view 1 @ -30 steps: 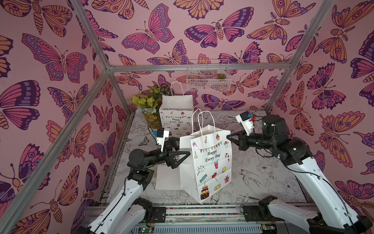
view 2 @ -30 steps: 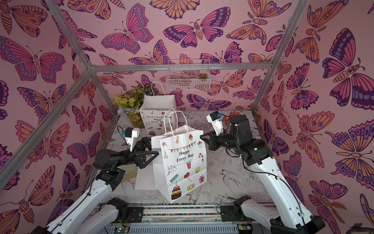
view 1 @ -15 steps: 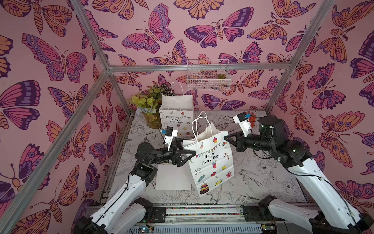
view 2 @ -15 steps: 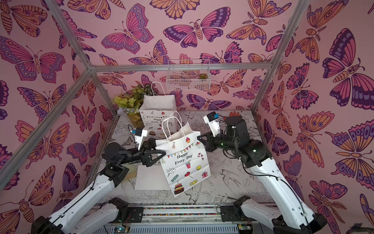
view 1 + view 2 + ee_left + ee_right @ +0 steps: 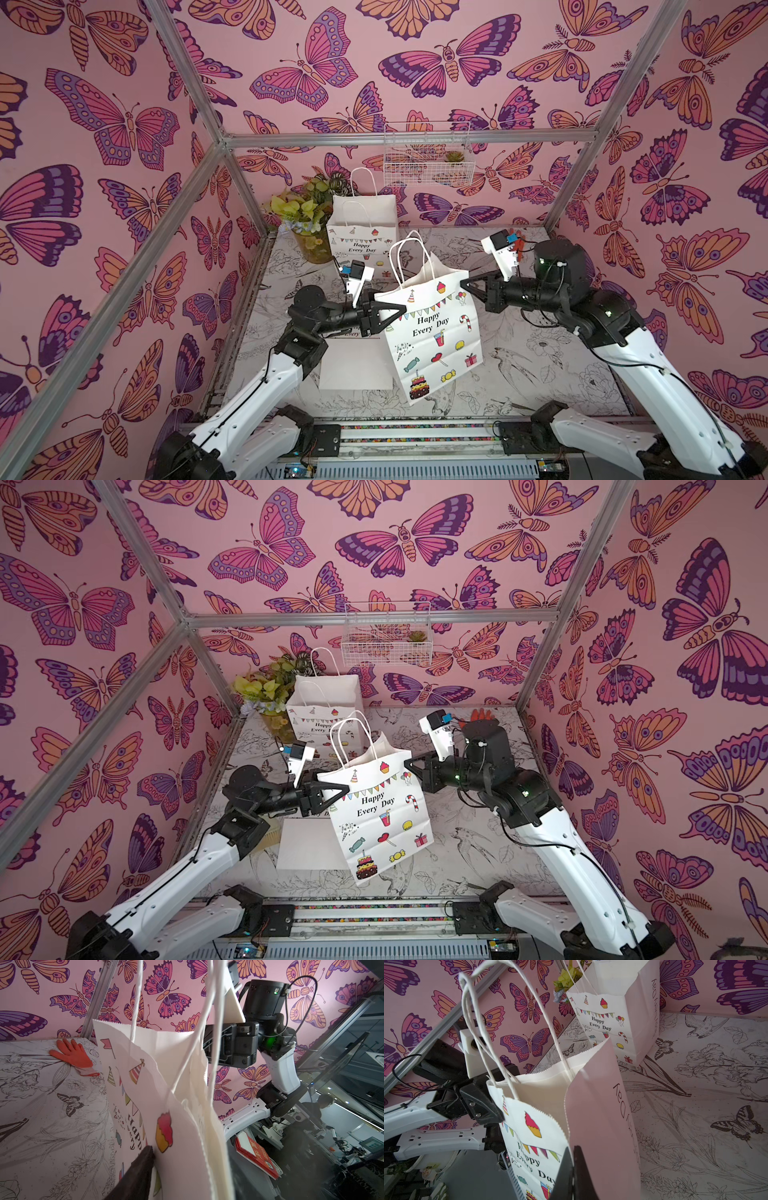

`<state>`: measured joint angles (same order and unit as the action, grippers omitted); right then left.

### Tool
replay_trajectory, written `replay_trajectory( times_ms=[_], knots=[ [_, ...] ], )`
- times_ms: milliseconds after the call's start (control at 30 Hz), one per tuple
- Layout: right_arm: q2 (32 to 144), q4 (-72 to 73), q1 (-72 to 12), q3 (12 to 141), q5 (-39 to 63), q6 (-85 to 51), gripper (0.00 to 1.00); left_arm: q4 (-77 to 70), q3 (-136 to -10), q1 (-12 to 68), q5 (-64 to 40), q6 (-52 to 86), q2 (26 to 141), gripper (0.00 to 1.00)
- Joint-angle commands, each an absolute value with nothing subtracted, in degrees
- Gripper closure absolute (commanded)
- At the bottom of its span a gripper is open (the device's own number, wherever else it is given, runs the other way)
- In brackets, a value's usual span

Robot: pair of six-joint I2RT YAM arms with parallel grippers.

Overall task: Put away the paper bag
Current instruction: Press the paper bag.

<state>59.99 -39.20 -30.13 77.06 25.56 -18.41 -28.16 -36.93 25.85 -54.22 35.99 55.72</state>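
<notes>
Above the counter: bag aloft between two claws, nothing yet stowed

Above the middle of the counter [image 5: 540,353] the paper bag [image 5: 432,332] hangs clear of the surface; it is tilted, its mouth open, its printed face toward the camera in both top views.

Grasp, right side: the right claw [image 5: 463,286] is clenched on the top rim at one upper corner; the right wrist view shows both fingers [image 5: 562,1178] pinching the paper edge between them.

Grasp, left side: the left claw [image 5: 399,309] sits at the opposite upper corner; the left wrist view shows one finger [image 5: 137,1174] lying against the printed face, its partner hidden behind the paper; it has not bitten yet and merely straddles the rim.

Progress, as judged: the bag is lifted and presented between both arms, so the pick-up appears complete on the right; the second hold is not yet made. Outstanding: the bag is not flattened, not set down, and not in any store.

Destination: not evident. A flat white piece [image 5: 355,368], possibly a folded bag, lies on the counter just below the left claw; a second bag [image 5: 363,224] of the same print stands upright at the back beside the plant [image 5: 303,212]; a wire basket [image 5: 426,153] hangs on the rear wall. The flat piece suggests that collapsing the bag and laying it down is what remains; this is inference only.

Risk noted: a paper rim held at thin points may tear or slip if the arms draw apart.
</notes>
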Motion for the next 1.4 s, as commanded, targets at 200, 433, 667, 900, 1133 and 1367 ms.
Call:
replay_trajectory(
  times_ms=[200, 433, 667, 900, 1133, 1367],
  knots=[
    [57.27, -35.61, -30.59, 75.83, 26.04, -20.54, 1.0, -25.71, -37.88, 26.19, -53.7, 33.25, 54.45, 0.65],
    [56.12, -34.62, -30.56, 74.83, 25.24, -21.33, 1.0, -25.54, -37.88, 26.18, -54.27, 33.2, 53.99, 0.5],
    [55.68, -33.09, -30.59, 73.96, 26.55, -22.56, 1.0, -25.56, -37.94, 26.19, -54.66, 33.26, 53.81, 0.81],
    [54.98, -32.44, -30.54, 73.36, 28.27, -22.86, 1.0, -25.34, -37.8, 26.11, -54.92, 32.94, 53.8, 0.95],
    [49.75, -32.06, -30.52, 68.99, 24.88, -21.71, 0.26, -22.31, -39.04, 22.76, -58.67, 30.4, 55.67, 1.0],
    [40.42, -30.66, -30.33, 61.13, 13.13, -19.8, 0.01, -25.73, -47.31, 15.38, -75.39, 36.94, 64.97, 1.0]
  ],
)
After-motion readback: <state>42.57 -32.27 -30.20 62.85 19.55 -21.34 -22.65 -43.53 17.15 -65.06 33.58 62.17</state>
